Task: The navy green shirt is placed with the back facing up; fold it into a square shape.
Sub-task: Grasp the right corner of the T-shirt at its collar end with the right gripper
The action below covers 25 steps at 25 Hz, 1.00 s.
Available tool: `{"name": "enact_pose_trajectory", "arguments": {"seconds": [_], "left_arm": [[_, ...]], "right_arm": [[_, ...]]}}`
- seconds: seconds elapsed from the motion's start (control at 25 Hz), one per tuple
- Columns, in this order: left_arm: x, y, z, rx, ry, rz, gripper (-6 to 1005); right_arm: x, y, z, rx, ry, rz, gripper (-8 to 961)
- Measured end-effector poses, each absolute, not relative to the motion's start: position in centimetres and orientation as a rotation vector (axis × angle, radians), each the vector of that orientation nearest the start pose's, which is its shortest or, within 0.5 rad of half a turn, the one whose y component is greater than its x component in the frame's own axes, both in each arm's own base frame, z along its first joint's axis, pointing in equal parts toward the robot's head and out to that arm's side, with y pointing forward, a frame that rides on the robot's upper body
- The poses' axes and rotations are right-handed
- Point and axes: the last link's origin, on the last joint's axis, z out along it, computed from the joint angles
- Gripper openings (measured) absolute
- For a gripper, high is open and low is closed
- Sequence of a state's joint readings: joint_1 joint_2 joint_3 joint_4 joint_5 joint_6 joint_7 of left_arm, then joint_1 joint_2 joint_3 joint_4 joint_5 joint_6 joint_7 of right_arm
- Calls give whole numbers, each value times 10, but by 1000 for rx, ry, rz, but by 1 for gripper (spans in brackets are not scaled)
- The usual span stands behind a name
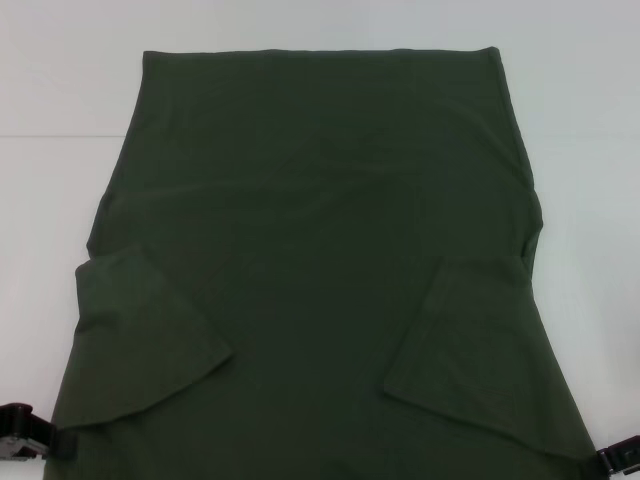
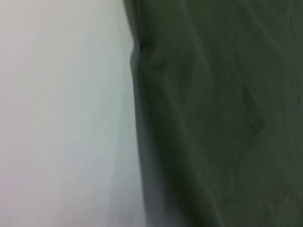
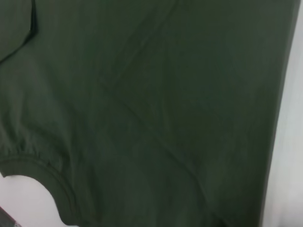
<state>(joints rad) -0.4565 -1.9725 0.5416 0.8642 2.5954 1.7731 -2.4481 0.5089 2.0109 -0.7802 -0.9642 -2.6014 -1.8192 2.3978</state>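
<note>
Navy green shirt [image 1: 320,260]: flat on white table [image 1: 60,90], plain side up, both sleeves folded inward | left gripper [image 1: 25,432]: at near-left shirt corner, finger state cannot tell | right gripper [image 1: 620,458]: near-right corner, likewise undetermined

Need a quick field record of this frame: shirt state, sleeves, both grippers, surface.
shirt: dark green shirt spread flat, plain side up, hem at the far edge
sleeves: left sleeve and right sleeve both folded inward over the body
left gripper: at the shirt's near left corner, mostly out of frame
right gripper: at the near right corner, mostly out of frame
surface: white table
fold progress: sleeves in, body not yet folded
</note>
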Motion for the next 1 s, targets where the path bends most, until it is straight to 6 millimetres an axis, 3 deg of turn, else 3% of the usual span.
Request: {"name": "enact_pose_trajectory", "arguments": {"seconds": [1.0], "left_arm": [[-351,272,72,-2116,-2110,-61,52]], "right_arm": [[307,298,34,-2458,1804,-321,828]]}}
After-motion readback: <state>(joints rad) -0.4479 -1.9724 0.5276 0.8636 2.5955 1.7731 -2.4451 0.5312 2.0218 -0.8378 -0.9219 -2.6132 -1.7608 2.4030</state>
